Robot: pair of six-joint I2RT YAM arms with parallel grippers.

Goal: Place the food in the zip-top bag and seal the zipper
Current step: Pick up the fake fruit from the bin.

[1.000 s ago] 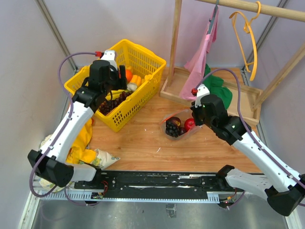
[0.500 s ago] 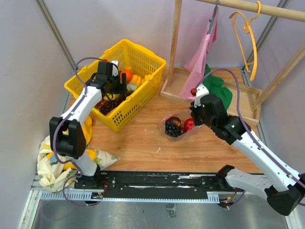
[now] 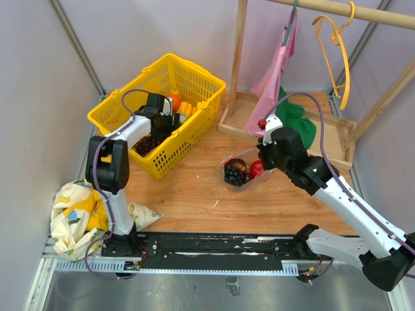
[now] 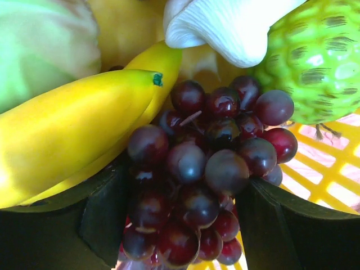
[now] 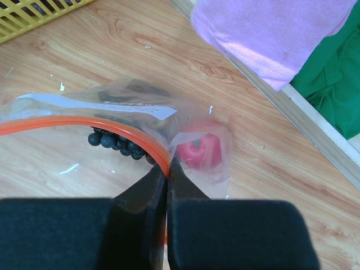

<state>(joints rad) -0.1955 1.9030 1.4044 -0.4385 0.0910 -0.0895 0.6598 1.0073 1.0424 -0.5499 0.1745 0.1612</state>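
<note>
The left end effector is down inside the yellow plastic mesh basket. Its jaws stand wide on either side of a bunch of dark purple toy grapes, and no squeeze on the bunch shows. The grapes are glossy, round beads, red-brown where the light hits them. They are wedged among a smooth yellow toy banana, a bumpy green fruit and a ribbed white piece.

The bunch looks light and knobbly, and the beads probably shift against each other. A grip across its thick middle should hold better than one at the loose tip. The slick banana pressed against it may drag along or slip.

To the right of the basket, the crinkly clear zip-top bag lies on the wooden counter. It already holds a red toy apple and a second cluster of dark grapes. The right end effector is closed tight on the thin red zipper strip at the rim and props the mouth open. The film is soft and floppy, so the stiffer strip is the sensible place to hold.
</note>
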